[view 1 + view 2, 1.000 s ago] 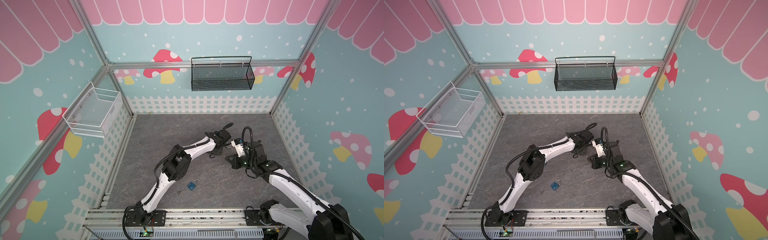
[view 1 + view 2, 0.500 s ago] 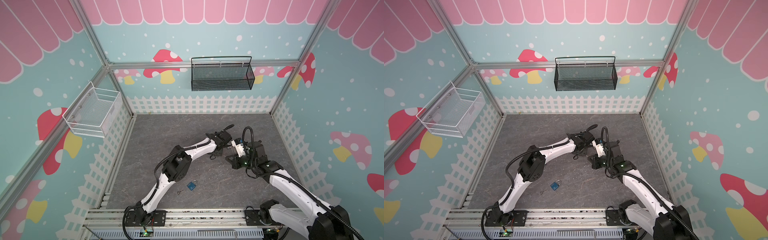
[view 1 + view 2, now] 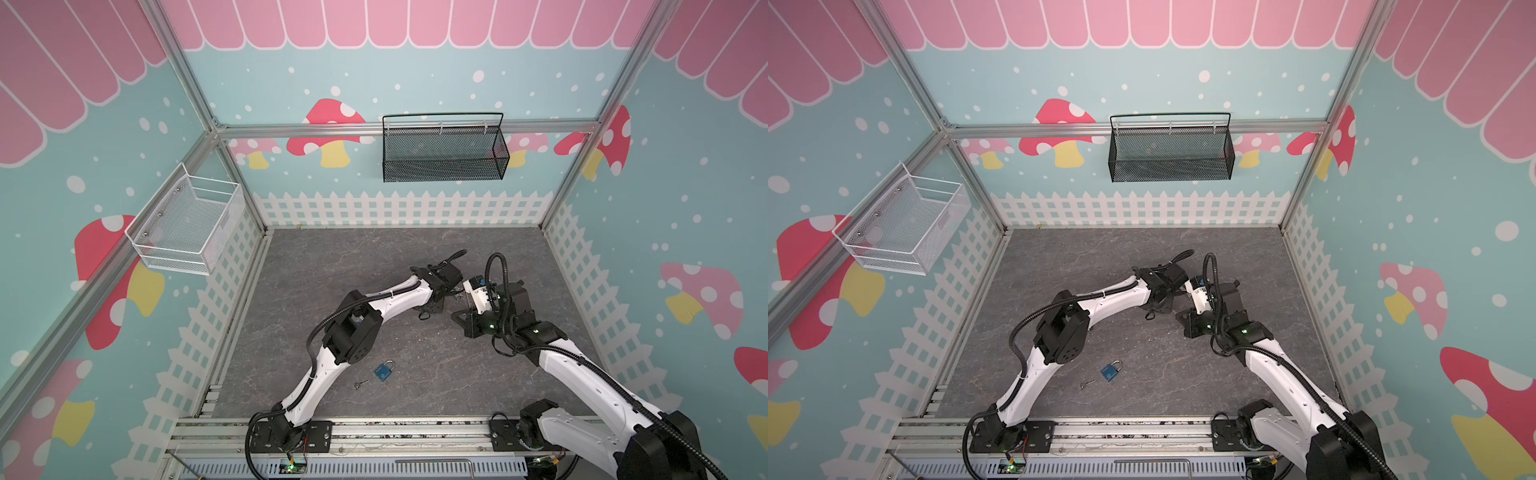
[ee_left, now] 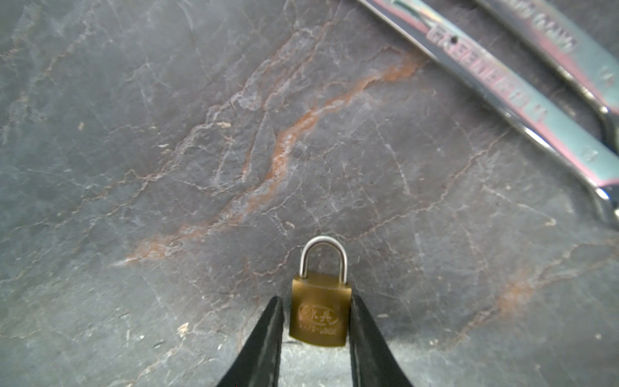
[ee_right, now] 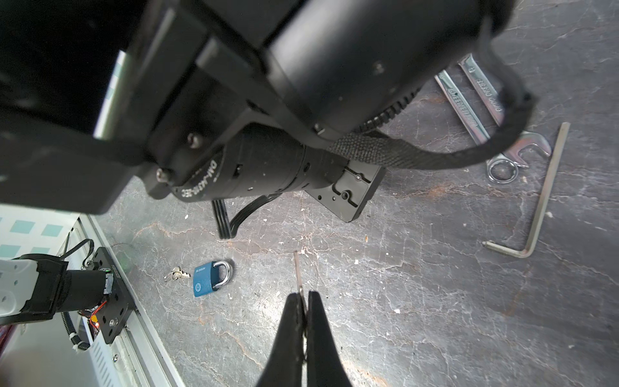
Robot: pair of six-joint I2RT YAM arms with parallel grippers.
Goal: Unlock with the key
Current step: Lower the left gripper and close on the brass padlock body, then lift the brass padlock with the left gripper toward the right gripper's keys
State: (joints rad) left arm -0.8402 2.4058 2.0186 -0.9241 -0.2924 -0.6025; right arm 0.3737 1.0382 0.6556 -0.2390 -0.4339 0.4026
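- Since a second ago both arms have barely shifted, and they still meet over the middle of the table [image 3: 332, 257].
- Left end effector [image 4: 316, 299] straddles brass padlock [image 4: 320, 313]: one pad touching, slim gap at the other, not clamped.
- Right end effector [image 5: 304, 295] pinched closed on key [image 5: 297, 268], blade protruding.
- Blue padlock [image 5: 207, 278] lies well apart.

Pale teal walls [image 3: 415, 62] close me in, printed with red mushrooms [image 3: 328, 113], a white picket fence [image 3: 399, 208] along the bottom and pink scallops [image 3: 374, 20] on top. My floor [image 3: 332, 266] is dark grey, stone-veined. A black mesh basket [image 3: 442, 166] hangs on the back wall, a white wire basket [image 3: 187, 226] on my left one.
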